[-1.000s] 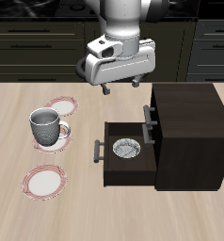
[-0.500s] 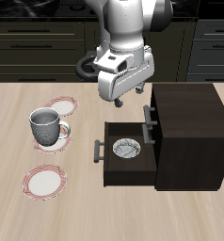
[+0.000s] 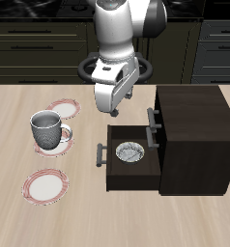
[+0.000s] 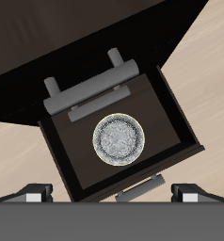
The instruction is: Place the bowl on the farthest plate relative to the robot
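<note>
Since a second ago the arm has been swinging its wrist round and drawing in toward the open drawer, and the claw (image 3: 114, 109) is now hanging above and just behind it, turned edge-on to the exterior camera.

The bowl (image 4: 119, 138) is sitting flat in the middle of the open drawer (image 3: 115, 176), clear of all four walls, its speckled inside facing up. It is looking like a small glazed ceramic piece: stiff, fairly light, smooth enough to slip, and liable to chip if knocked against the drawer wall. The rim is probably the place to take hold, one finger inside and one outside, coming straight down, since the drawer walls are leaving little room for a wide approach.

The claw is standing released, its two fingertips (image 4: 33, 193) spread well apart in the wrist view and holding nothing.

The drawer is projecting from a dark cabinet (image 3: 192, 135) standing on the desk (image 3: 20, 217). Three plates are lying toward the other side edge of the desk; the farthest plate (image 3: 52, 185) is the one nearest the front edge. A mug (image 3: 47, 129) is standing on the middle plate (image 3: 57, 147), and a third plate (image 3: 64, 108) is lying farther back.
</note>
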Robot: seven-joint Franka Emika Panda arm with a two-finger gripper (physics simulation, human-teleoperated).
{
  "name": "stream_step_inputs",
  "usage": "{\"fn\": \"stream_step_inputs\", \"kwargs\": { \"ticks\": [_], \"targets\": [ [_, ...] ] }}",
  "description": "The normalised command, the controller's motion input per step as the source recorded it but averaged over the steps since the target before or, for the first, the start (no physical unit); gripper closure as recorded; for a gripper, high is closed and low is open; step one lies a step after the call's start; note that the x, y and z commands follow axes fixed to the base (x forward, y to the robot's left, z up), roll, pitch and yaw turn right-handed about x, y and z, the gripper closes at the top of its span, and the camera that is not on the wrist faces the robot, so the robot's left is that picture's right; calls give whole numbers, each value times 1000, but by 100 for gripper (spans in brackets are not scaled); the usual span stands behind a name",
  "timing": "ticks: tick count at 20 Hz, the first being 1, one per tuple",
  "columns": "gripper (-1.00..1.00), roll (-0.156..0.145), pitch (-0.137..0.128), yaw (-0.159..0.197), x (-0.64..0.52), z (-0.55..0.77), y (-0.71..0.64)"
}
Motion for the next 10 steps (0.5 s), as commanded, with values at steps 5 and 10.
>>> {"fn": "stream_step_inputs", "kwargs": {
  "ticks": [5, 10],
  "targets": [
    [-100, -33, -64, 177, -3, -16, -108],
    [-100, -8, -4, 107, -3, -8, -15]
  ]
}}
